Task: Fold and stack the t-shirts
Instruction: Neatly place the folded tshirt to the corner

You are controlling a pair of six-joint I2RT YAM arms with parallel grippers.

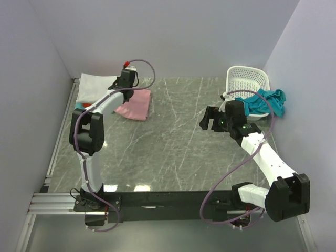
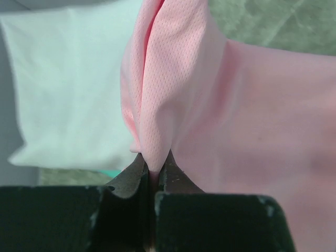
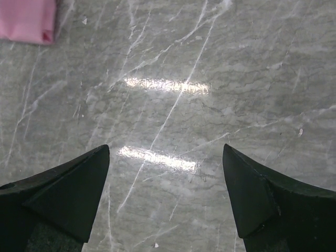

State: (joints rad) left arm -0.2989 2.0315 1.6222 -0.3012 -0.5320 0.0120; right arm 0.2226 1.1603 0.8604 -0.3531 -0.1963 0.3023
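The folded pink t-shirt (image 1: 135, 104) lies at the back left of the marble table. My left gripper (image 1: 126, 84) is shut on a pinched ridge of the pink t-shirt (image 2: 173, 94), its fingertips (image 2: 131, 176) closed tight on the fabric. The folded white t-shirt (image 1: 93, 86) lies just to its left, and also shows in the left wrist view (image 2: 68, 84), with a sliver of teal (image 2: 100, 172) under it. A teal t-shirt (image 1: 265, 100) hangs out of the basket. My right gripper (image 1: 209, 118) is open and empty above bare table (image 3: 167, 152). The orange-red t-shirt peeks out from under the white t-shirt.
The white lattice basket (image 1: 247, 84) stands at the back right by the wall. A corner of the pink t-shirt (image 3: 29, 21) shows far off in the right wrist view. Grey walls close in the left, back and right sides.
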